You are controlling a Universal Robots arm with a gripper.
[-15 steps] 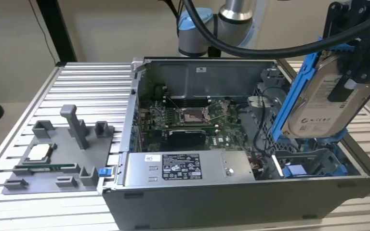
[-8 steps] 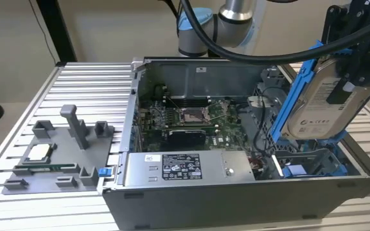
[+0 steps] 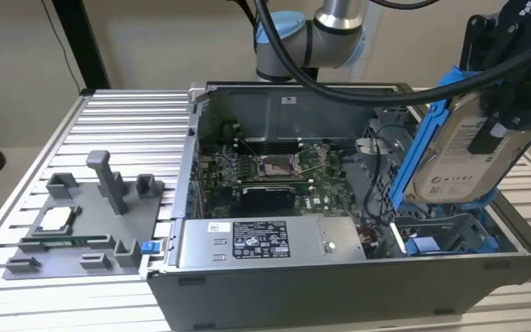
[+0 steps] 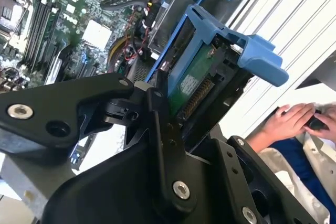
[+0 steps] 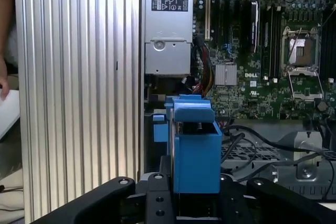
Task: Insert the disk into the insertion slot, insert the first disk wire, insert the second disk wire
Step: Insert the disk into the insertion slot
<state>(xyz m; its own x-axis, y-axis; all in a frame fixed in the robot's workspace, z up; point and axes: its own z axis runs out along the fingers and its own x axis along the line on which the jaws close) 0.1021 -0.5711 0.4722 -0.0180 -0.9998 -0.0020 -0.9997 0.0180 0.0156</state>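
Observation:
My gripper (image 3: 500, 117) is shut on the disk (image 3: 459, 162), a silver-grey drive with a white label in a bright blue bracket. It hangs tilted, nearly on edge, above the open computer case at the exterior view's right. Below it lies the insertion slot (image 3: 441, 235), a grey metal bay with blue rails, with nothing in it. In both wrist views the blue bracket (image 4: 210, 72) (image 5: 195, 150) sticks out from between my black fingers (image 4: 157, 108). Black cables (image 5: 252, 140) lie loose beside the bay.
The case holds a green motherboard (image 3: 265, 173) and a silver labelled power-supply box (image 3: 265, 242) along its front. A grey fixture tray (image 3: 81, 228) sits on the ribbed aluminium table (image 3: 127, 124) at the exterior view's left. A person's hands (image 4: 294, 121) are beside the table.

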